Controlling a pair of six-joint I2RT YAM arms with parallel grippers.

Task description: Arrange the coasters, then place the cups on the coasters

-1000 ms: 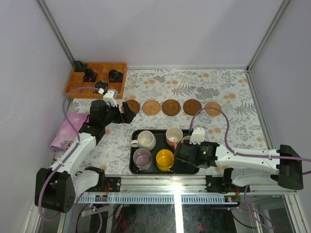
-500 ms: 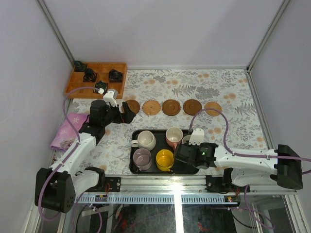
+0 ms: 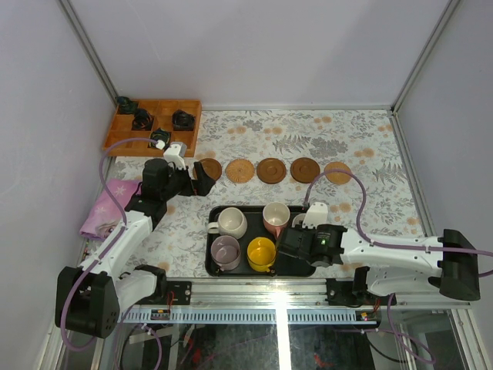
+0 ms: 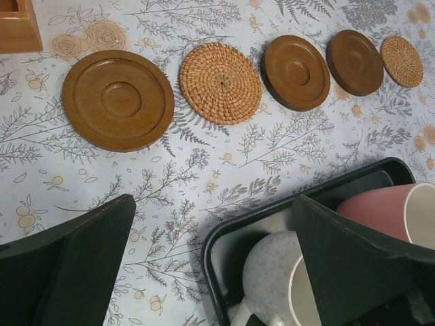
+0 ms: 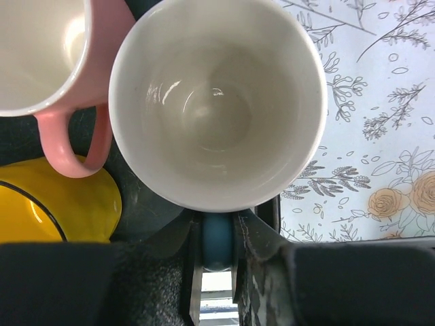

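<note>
Five round brown coasters lie in a row on the flowered cloth, from the leftmost coaster (image 3: 209,169) (image 4: 117,99) to the rightmost coaster (image 3: 337,172) (image 4: 402,60). The black tray (image 3: 250,208) (image 4: 224,234) holds the cream cup (image 3: 231,223) (image 4: 272,272), pink cup (image 3: 276,216) (image 5: 41,47), lilac cup (image 3: 226,250) and yellow cup (image 3: 261,253) (image 5: 54,204). My right gripper (image 3: 293,237) (image 5: 217,227) is shut on the blue handle (image 5: 217,238) of the white cup (image 5: 217,102) at the tray's right end. Between the leftmost coaster and the tray, my left gripper (image 3: 202,180) (image 4: 211,265) hangs open, holding nothing.
A wooden box (image 3: 154,123) (image 4: 17,24) with black objects stands at the back left. A pink cloth (image 3: 104,204) lies at the left edge under my left arm. Walls close the table on three sides.
My right gripper's jaws have drawn together onto the white cup's blue handle. The left arm has stayed where it was.
</note>
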